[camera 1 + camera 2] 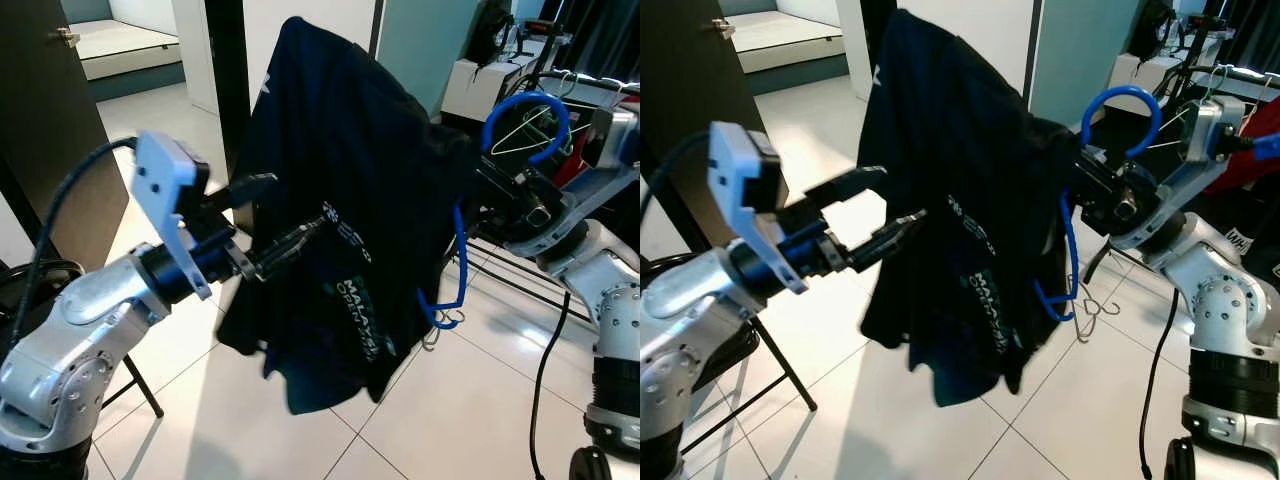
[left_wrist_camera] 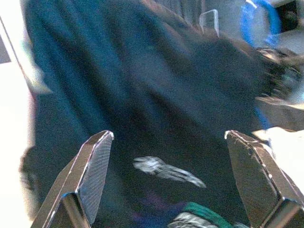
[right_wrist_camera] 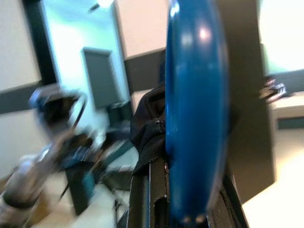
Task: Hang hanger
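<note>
A dark navy T-shirt (image 1: pixel 340 210) with white and green print hangs on a blue plastic hanger (image 1: pixel 525 105), held up in mid-air. My right gripper (image 1: pixel 490 195) is shut on the hanger just below its hook (image 1: pixel 1122 100), and the blue hook (image 3: pixel 194 109) fills the right wrist view. A blue loop of the hanger (image 1: pixel 455 290) dangles under the shirt's right side. My left gripper (image 1: pixel 265 225) is open at the shirt's left side, its fingers (image 2: pixel 97 164) spread wide in front of the fabric (image 2: pixel 156 104).
A clothes rack with wire hangers (image 1: pixel 530 130) stands at the back right behind my right arm. A dark door (image 1: pixel 50 130) is at the left, with a folding chair leg (image 1: pixel 140 385) below. The floor is white tile (image 1: pixel 450 400).
</note>
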{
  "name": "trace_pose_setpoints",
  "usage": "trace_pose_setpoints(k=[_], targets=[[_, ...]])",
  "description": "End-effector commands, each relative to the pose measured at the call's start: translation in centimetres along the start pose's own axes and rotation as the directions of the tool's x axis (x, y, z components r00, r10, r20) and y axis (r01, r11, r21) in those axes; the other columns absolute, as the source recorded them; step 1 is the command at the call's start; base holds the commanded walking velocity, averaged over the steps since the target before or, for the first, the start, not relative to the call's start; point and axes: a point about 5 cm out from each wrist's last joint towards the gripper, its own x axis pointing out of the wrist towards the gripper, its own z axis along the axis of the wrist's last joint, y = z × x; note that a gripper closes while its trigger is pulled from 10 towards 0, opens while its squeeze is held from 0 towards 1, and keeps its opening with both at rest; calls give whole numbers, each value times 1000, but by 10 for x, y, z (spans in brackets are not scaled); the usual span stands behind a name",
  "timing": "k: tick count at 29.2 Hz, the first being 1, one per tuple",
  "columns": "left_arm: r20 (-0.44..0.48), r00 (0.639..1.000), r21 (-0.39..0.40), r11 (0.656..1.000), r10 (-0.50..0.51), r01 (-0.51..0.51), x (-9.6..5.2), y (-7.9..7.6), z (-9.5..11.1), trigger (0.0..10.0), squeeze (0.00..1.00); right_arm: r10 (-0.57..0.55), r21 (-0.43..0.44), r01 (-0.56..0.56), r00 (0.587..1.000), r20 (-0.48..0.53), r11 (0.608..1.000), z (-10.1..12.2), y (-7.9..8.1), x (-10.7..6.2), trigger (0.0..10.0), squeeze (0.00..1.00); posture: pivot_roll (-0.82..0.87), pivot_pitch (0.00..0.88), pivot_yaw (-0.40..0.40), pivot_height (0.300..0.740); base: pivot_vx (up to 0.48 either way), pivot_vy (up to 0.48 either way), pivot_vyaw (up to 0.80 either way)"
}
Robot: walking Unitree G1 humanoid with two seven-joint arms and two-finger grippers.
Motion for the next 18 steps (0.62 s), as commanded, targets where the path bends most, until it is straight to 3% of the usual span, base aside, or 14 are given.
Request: trace_pose_setpoints(k=[1, 2, 7, 8, 10, 11, 14, 16, 18], targets=[[31, 1000, 35, 999, -3, 2, -1, 4, 11, 10000, 808, 73, 13, -73, 997, -24, 997, -3, 8, 3, 10000, 0, 24, 0, -45, 740, 0, 0, 0], [44, 999, 51, 999, 3, -5, -3, 10, 18, 10000, 0, 83, 26, -81, 995, -57, 996, -8, 10, 0, 10000, 0, 24, 0, -45, 740, 0, 0, 0], [64, 998, 93, 996, 10, -16, -9, 21, 34, 10000, 0, 85, 46, -80, 991, -105, 996, -12, 11, -9, 10000, 0, 24, 0, -44, 740, 0, 0, 0], [75, 997, 117, 993, 6, -15, -13, 27, 45, 10000, 0, 93, 62, -85, 986, -137, 994, -14, 13, -15, 10000, 0, 26, 0, -43, 740, 0, 0, 0], [75, 997, 117, 993, 6, -15, -13, 27, 45, 10000, 0, 93, 62, -85, 986, -137, 994, -14, 13, -15, 10000, 0, 26, 0, -43, 740, 0, 0, 0], [51, 997, 145, 988, -54, 46, -17, 28, 54, 10000, 0, 113, 79, -100, 977, -180, 992, -16, 16, -20, 10000, 0, 25, 0, -42, 740, 0, 0, 0], [51, 997, 145, 988, -54, 46, -17, 28, 54, 10000, 0, 113, 79, -100, 977, -180, 992, -16, 16, -20, 10000, 0, 25, 0, -42, 740, 0, 0, 0], [-79, 966, 151, 955, -246, 256, -21, 19, 57, 10000, 0, 165, 109, -142, 953, -254, 984, -23, 22, -23, 10000, 0, 35, 0, -35, 740, 0, 0, 0], [-79, 966, 151, 955, -246, 256, -21, 19, 57, 10000, 0, 165, 109, -142, 953, -254, 984, -23, 22, -23, 10000, 0, 35, 0, -35, 740, 0, 0, 0]])
